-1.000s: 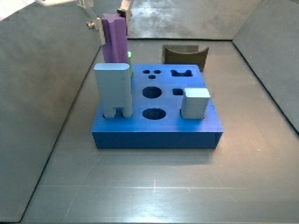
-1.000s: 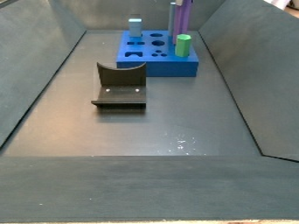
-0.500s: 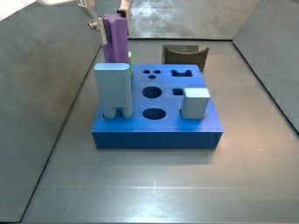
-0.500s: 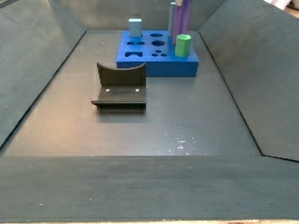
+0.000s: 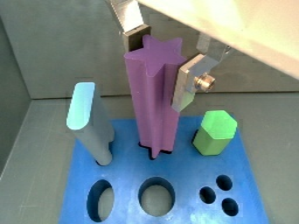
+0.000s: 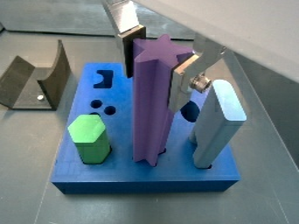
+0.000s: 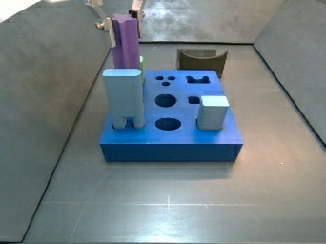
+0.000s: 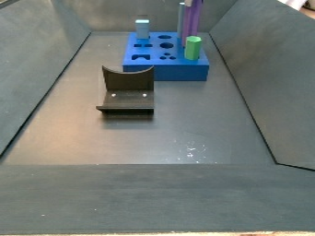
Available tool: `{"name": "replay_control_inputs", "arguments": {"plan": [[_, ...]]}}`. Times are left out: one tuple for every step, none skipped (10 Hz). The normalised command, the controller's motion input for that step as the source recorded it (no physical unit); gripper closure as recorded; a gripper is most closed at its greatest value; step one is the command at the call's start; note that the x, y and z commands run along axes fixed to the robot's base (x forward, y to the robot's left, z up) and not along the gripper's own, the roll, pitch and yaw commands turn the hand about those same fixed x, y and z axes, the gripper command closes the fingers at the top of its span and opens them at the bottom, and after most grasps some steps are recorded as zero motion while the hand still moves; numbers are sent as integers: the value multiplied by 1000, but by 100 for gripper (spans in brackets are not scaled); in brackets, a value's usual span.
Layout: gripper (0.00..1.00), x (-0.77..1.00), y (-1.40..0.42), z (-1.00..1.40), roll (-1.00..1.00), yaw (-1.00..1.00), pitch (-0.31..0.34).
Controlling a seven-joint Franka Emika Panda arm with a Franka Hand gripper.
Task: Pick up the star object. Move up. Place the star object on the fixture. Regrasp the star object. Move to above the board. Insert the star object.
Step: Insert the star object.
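Matt purple star object (image 5: 156, 101) between the gripper (image 5: 163, 63)'s silver metal fingers.

My gripper (image 6: 158, 54) stands over the board (image 6: 140, 175), fingers either side of the star object (image 6: 155, 105); its lower end meets the board between the hexagonal peg (image 6: 89, 140) and tall block (image 6: 219, 122); the fixture (image 8: 124, 89) sits apart on the floor.

Floor (image 8: 185, 129) carries board (image 8: 167, 70), fixture (image 8: 127, 92)

Gripper (image 5: 162, 54) above the board, 2 flat silver plates, dark pads, cream-white housing
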Motion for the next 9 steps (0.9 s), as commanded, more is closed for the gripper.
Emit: {"name": "replay_control_inputs", "arguments": {"plan": [[100,-74,0,29,-70,-97,-47],[100,-126,0,140,-76,-89,-81],[100,0,0,43,-53,-29,-51],[100,17,0,6,-61,-100,-10],[100,0,0,71,-60,-200,-19],[100,0,0,49,-73,-217,-34],[100,17,-3,0,-140,-271,-76],[100,77,-23,0,-130,-277,-70],[100,120,0,-66,-81,-166,-36]]}}
